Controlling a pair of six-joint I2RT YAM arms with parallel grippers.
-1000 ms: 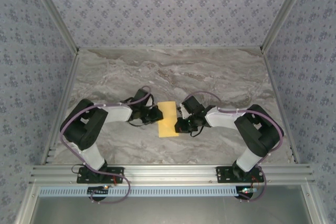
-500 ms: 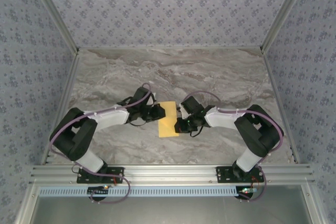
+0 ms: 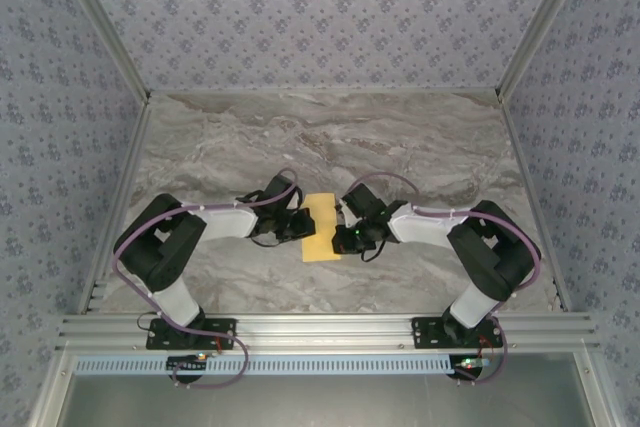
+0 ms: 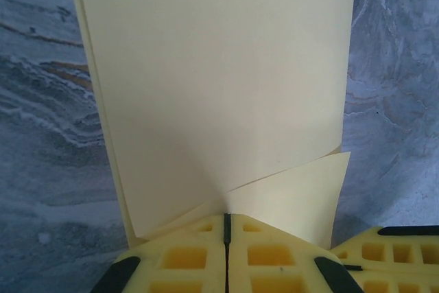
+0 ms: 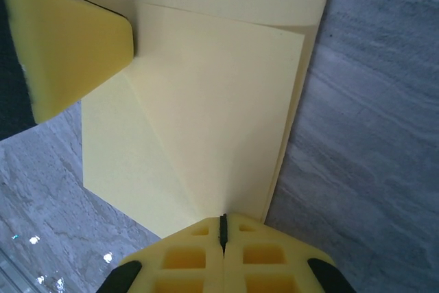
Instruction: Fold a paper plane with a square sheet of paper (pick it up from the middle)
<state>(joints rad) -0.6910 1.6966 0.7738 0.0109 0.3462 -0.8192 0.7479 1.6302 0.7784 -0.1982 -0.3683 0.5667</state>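
Since a second ago, left jaws have been brought inward and pinched onto the square sheet of paper, folded at the middle of the desk; right jaws are clamped on its opposite edge. Even, gentle tension is advised.

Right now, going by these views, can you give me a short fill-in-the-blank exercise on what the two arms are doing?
The left gripper is ___ on the sheet of paper. The right gripper pinches the same sheet, whose colour is ___. Seen from above, the sheet lies ___ the two grippers.
Missing words: shut; yellow; between.
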